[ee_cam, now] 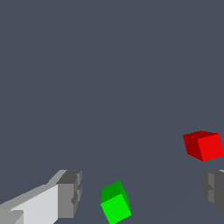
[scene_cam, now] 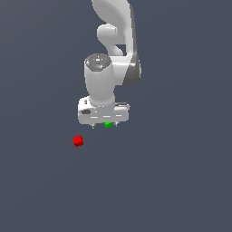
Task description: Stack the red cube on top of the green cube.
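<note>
- A white Franka arm (scene_cam: 113, 54) is seen from above in the exterior view, its wrist pointed down over a plain dark grey floor (scene_cam: 181, 181).
- The gripper (scene_cam: 104, 125) is held above the floor with its jaws spread wide apart; nothing is gripped between them.
- In the wrist view, one finger (ee_cam: 70, 192) is seen at one edge of the picture and the other finger (ee_cam: 214, 188) at the opposite edge, with open floor between them.
- The green cube (scene_cam: 108, 124) is mostly hidden beneath the hand in the exterior view; only a small green patch is visible at the hand's lower edge, between the two fingertips.
- In the wrist view the green cube (ee_cam: 115, 202) is seen resting on the floor in the gap between the fingers, nearer to one finger and touched by neither.
- The red cube (scene_cam: 78, 141) lies on the floor to the exterior view's left of the gripper and a little nearer the camera, clear of the hand.
- In the wrist view the red cube (ee_cam: 204, 145) is seen beside the other finger, outside the gap.
- The two cubes are apart, neither touching nor stacked.
</note>
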Robot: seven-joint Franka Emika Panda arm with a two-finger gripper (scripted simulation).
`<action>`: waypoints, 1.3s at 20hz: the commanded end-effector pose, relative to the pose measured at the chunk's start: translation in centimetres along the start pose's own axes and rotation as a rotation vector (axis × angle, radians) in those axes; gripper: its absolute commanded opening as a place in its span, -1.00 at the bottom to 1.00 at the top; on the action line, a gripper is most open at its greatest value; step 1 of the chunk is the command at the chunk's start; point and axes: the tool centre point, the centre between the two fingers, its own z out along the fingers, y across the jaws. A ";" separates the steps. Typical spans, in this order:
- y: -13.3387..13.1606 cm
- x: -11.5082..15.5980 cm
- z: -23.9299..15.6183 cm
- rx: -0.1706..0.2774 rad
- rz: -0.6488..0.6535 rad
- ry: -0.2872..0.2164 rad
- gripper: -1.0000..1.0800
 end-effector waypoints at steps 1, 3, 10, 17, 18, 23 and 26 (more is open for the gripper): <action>1.6 -0.4 1.0 0.002 -0.024 -0.004 0.92; 3.0 -0.7 2.0 0.004 -0.047 -0.007 0.92; 8.4 -1.5 5.5 0.010 -0.131 -0.019 0.92; 12.7 -1.7 8.2 0.015 -0.197 -0.029 0.92; 13.2 -1.7 8.5 0.015 -0.204 -0.030 0.92; 14.9 -1.6 9.6 0.017 -0.230 -0.034 0.92; 15.4 -1.6 9.9 0.017 -0.237 -0.035 0.92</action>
